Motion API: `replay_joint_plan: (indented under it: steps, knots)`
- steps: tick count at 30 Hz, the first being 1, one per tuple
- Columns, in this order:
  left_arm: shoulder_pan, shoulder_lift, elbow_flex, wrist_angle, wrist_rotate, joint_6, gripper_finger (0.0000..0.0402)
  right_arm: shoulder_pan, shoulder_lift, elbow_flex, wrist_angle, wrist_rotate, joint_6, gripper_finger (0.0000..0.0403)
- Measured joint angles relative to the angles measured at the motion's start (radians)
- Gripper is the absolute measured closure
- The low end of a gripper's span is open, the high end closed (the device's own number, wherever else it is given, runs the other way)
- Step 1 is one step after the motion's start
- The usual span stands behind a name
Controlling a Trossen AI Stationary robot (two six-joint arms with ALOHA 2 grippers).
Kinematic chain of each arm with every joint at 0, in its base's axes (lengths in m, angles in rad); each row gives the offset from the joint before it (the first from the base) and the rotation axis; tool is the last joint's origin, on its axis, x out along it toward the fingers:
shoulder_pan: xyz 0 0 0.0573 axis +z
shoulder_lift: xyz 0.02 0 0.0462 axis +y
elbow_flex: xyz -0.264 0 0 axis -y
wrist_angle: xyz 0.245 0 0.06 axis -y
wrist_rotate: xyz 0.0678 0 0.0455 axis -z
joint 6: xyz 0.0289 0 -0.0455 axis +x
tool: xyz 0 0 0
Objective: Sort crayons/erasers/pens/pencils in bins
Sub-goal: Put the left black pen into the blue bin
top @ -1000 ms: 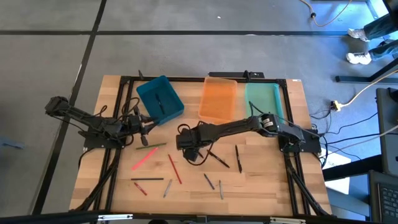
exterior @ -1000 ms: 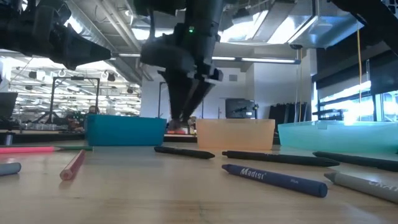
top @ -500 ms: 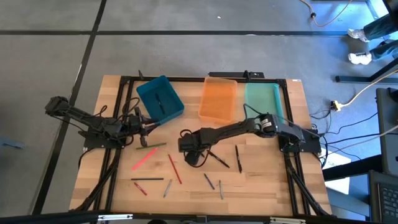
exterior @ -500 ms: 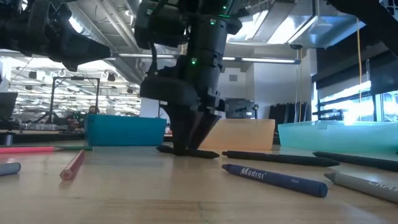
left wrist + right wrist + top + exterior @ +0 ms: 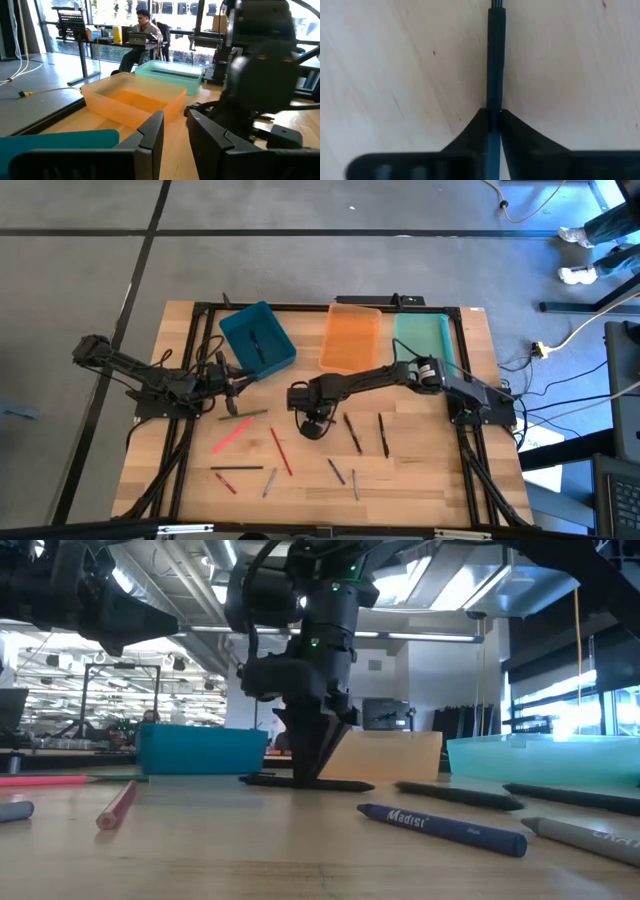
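Three bins (image 5: pixel 350 340) along far edge; about ten sticks (image 5: pixel 280 451) loose on table (image 5: pixel 430 480). Right gripper (image 5: pixel 493 119) pinching black pen (image 5: pixel 495 60); left gripper (image 5: pixel 174 131) slightly spread, empty.

High view: overhead, straight down, far enough to take in the whole table (image 5: pixel 420 480) and floor around it. Low view: at tabletop level, looking across into the room, crayons close in front. Left wrist view: looks forward past its own fingers (image 5: pixel 150 135) over the orange bin (image 5: pixel 130 100) and mint bin (image 5: pixel 170 72) toward a person at a desk. Right wrist view: pointing down, very near the wood, on a dark pen (image 5: pixel 495 60). High and low share the three bins.
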Motion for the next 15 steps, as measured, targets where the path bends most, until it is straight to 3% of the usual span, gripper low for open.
replay_joint_plan:
  steps: [10,15]
  knots:
    - [0.000,0.000,0.000,-0.001,0.001,0.000,0.0321,-0.063,-0.007,0.077,-0.012,-0.055,-0.047,0.0352]
    - [0.000,0.000,0.000,-0.004,0.001,0.000,0.0321,-0.077,-0.008,0.135,0.013,-0.078,-0.071,0.0362]
